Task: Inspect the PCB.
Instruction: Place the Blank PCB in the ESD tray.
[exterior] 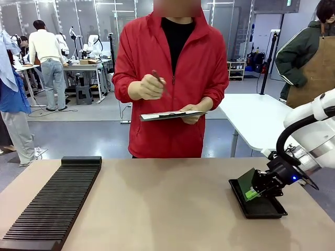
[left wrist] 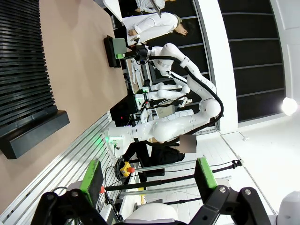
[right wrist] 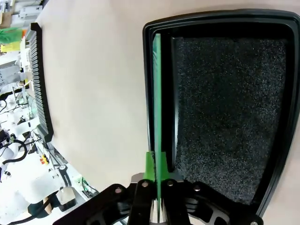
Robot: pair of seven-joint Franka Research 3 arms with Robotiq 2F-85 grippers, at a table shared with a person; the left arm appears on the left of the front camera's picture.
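Note:
The PCB [exterior: 244, 182] is a thin green board, held tilted on edge over the left rim of the shallow black tray [exterior: 260, 208]. My right gripper [exterior: 253, 194] is shut on the board's near end. In the right wrist view the PCB [right wrist: 157, 93] shows edge-on along the tray's inner wall [right wrist: 149, 84], clamped between my right gripper's [right wrist: 157, 176] green pads. My left gripper [left wrist: 149, 177] is open with nothing between its fingers, raised off the table and aimed past its edge. Across the table a person in a red jacket holds a clipboard [exterior: 170, 115] and a pen [exterior: 157, 77].
A long black slotted rack [exterior: 52, 204] lies along the table's left side and also appears as the rack [left wrist: 23, 70] in the left wrist view. The tray's floor is dark foam [right wrist: 225, 103]. A white table [exterior: 256, 117] stands behind on the right.

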